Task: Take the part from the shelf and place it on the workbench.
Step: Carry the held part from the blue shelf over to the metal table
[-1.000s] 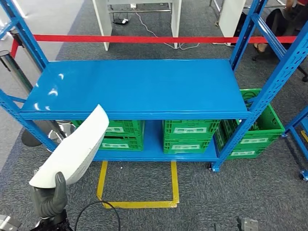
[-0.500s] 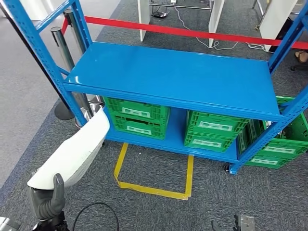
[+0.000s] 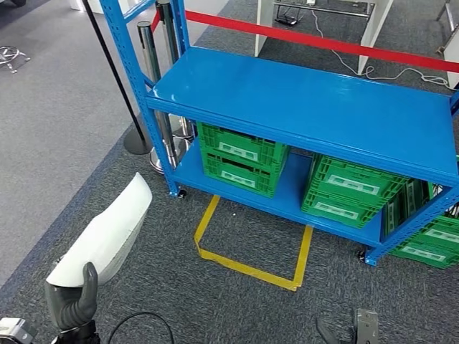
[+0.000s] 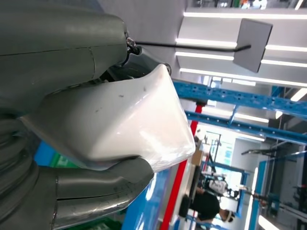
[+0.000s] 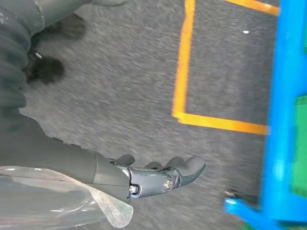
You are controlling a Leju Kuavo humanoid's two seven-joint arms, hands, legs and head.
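White and glossy, the part [image 3: 105, 233] is sitting clamped at its near end in the left hand [image 3: 73, 301], its far end jutting up and forward. It's looking stiff, light and slick, so the thumb-and-fingers clamp seems wise. The right hand [image 5: 159, 175] is hanging empty over carpet, fingers loosely apart. Ahead and right, the blue shelf [image 3: 303, 107] edge and its upright are crowding; leftward, open floor is offering swing room.

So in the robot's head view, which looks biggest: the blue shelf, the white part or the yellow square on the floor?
1. Blue shelf, by far the biggest.
2 and 3. Yellow square and white part look about alike. The part sits close to the camera in the left hand, so I won't rank those two.
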